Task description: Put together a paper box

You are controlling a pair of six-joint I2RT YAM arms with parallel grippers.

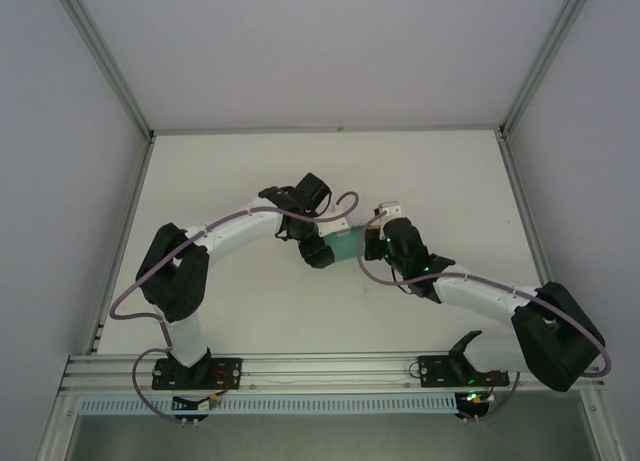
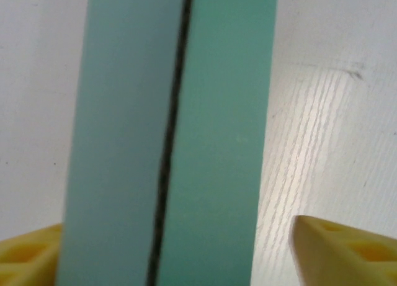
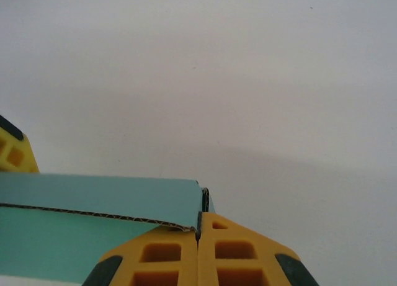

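Two arms: they meet over the middle of the white table (image 1: 240,311), tips facing each other.
Paper box (image 1: 345,244): teal-green card, lying between the two grippers; two panels with a dark slit between them.
Left gripper (image 1: 318,251): jaws apart; its yellow fingers (image 2: 347,255) stand on both sides of the paper box, one with a clear gap.
Right gripper (image 3: 198,236): fingers pressed together, clamped on the edge of the paper box.
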